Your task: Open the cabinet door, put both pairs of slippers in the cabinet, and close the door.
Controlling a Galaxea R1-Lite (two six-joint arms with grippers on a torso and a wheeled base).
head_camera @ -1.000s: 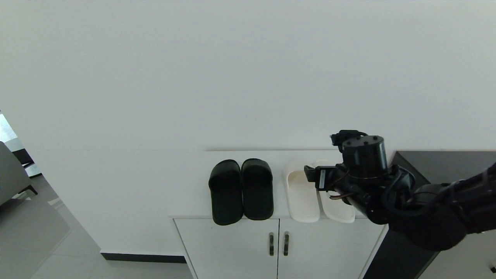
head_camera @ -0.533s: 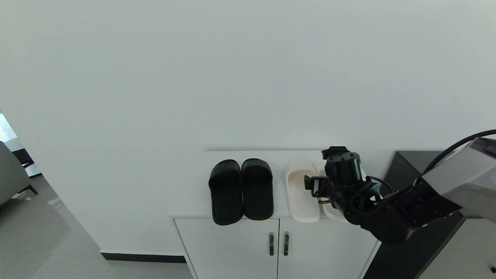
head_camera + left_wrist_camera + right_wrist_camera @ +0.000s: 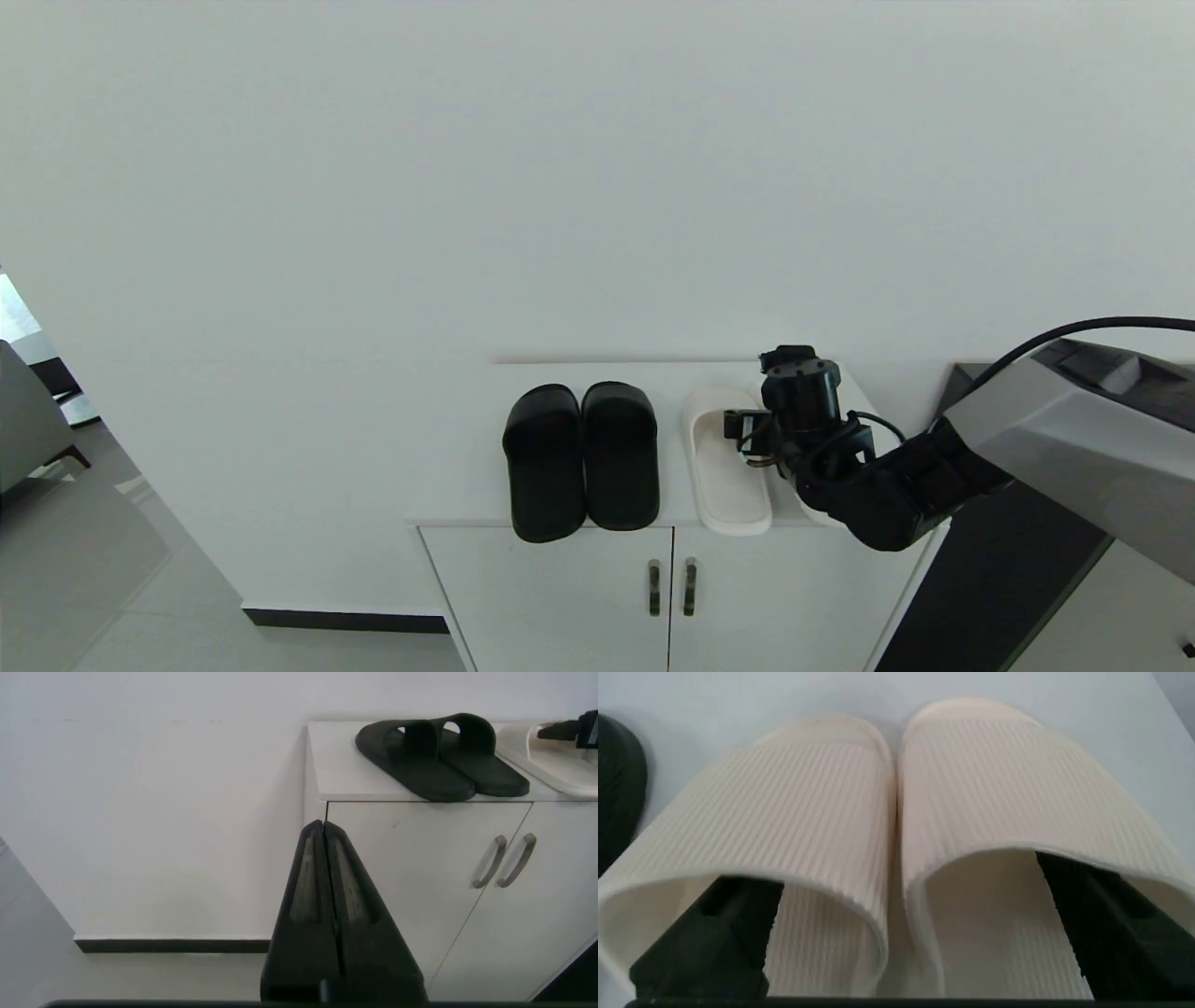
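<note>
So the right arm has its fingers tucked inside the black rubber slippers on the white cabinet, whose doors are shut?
Not the black rubber slippers: the right wrist view shows the right gripper with fingers inside the cream ribbed slippers, one under each strap. They sit on the white cabinet, whose doors are shut.

We log the white cabinet: on its top, black slippers at 9 o'clock, cream slippers at 3 o'clock, pairs just beside each other.
</note>
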